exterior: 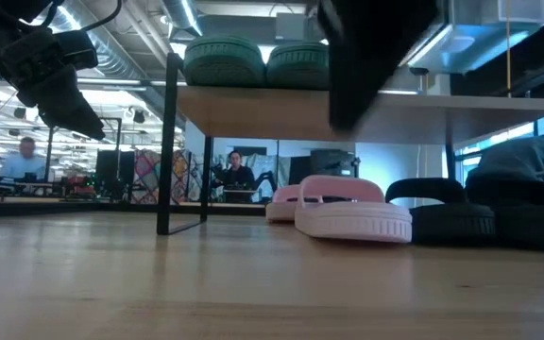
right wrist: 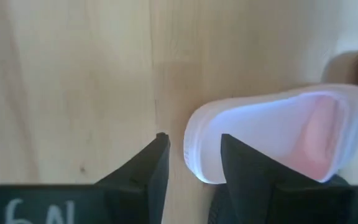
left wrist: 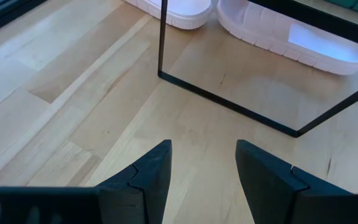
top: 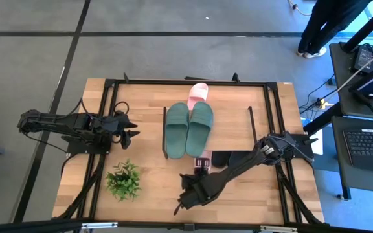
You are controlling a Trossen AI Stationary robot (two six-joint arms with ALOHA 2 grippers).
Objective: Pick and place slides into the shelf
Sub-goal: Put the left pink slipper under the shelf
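Right in front of the right gripper [right wrist: 190,163] sits a pale pink slide [right wrist: 278,134], flat on the bench [top: 147,110], its rounded end well below the gripper's fingers. Those fingers are parted, both in the air above that end, not squeezing it. Neither finger touches the rim. Just beyond it, under the shelf [top: 238,116], the second pink slide [exterior: 286,203] lies further back, and the black slides [exterior: 461,219] rest beside the near pink one. The green slides [top: 188,128] sit side by side up on the shelf's top board, well apart from this gripper.

The left gripper [top: 133,127] hangs above the bench off to the shelf's side, fingers spread with nothing between them. A small potted plant [top: 123,179] stands near it on the bench.
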